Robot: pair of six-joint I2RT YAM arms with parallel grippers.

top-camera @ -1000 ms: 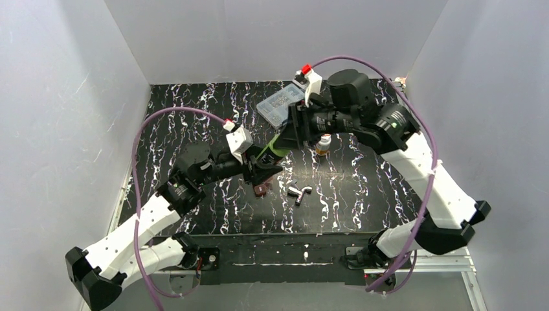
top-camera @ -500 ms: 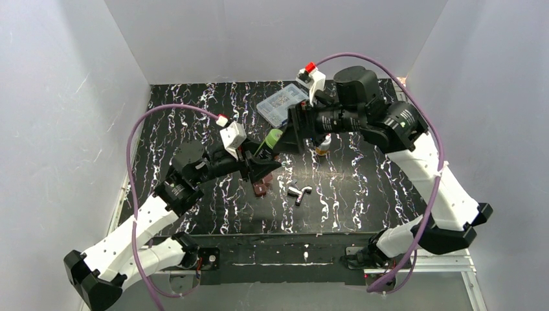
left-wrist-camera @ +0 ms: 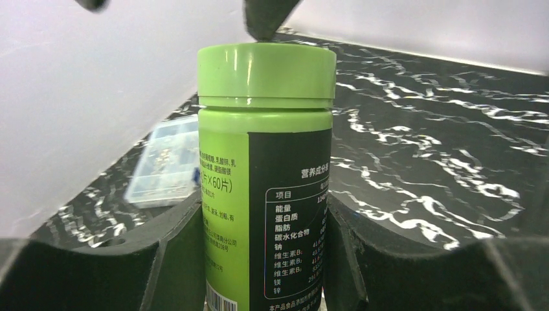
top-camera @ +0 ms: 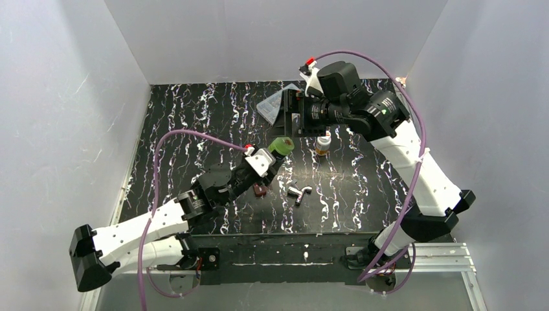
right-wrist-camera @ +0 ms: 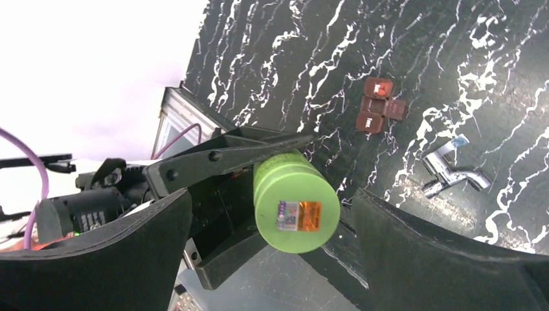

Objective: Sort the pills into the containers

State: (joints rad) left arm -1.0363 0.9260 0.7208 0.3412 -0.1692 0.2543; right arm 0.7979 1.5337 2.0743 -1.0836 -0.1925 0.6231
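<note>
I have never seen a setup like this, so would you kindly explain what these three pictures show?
These are two robot arms bolted to a black marbled table. The wide picture looks down from above; the other two come from small cameras, one on each wrist. The left arm holds a green-capped bottle between its jaws. The right arm has its jaws wide open near that cap, holding nothing. On the table are an amber bottle with a white cap, a clear pill box, a small brown piece and a metal fitting.
</note>
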